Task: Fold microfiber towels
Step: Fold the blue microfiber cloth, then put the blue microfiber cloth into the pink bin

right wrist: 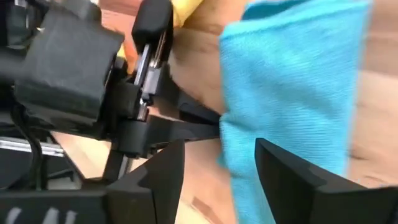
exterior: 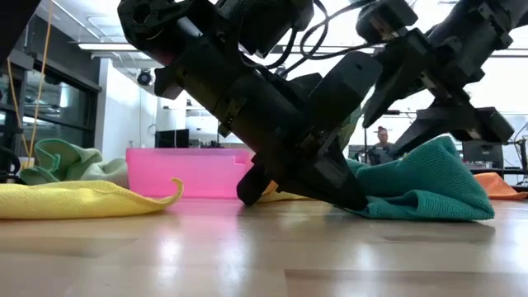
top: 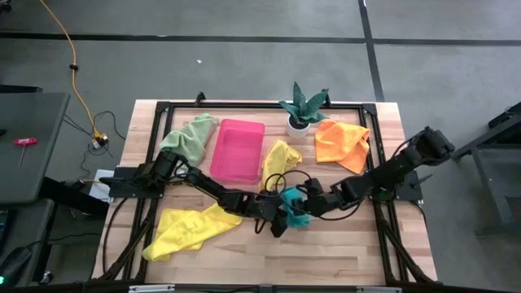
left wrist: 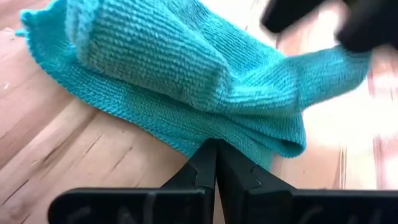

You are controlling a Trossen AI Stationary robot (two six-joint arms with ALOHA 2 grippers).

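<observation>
- The teal towel [top: 295,207] lay bunched in the middle of the tabletop [top: 350,252], nearer the front edge than the back one, with both grippers meeting over it.
- The left gripper [left wrist: 216,160] had its fingers pressed fully together on an edge of the teal towel [left wrist: 186,74], pinning that edge low against the wood.
- The right gripper [right wrist: 219,163] stood with its fingers spread wide, the teal towel [right wrist: 292,93] hanging between them; no finger visibly pinched the cloth.
- In the low view the teal towel [exterior: 429,186] sat in a heap on the table, just beside the left arm's dark gripper [exterior: 330,186].
- One yellow towel [top: 189,229] lay spread near the front left corner.
- The other yellow towel [top: 279,155] sat crumpled just beside the pink tray [top: 238,149], toward the table's centre.
- The pale green towel [top: 190,137] lay on the tray's other side, near the back left corner.
- The orange towel [top: 342,142] lay near the back right corner, next to a potted plant [top: 303,107] at the back edge.
</observation>
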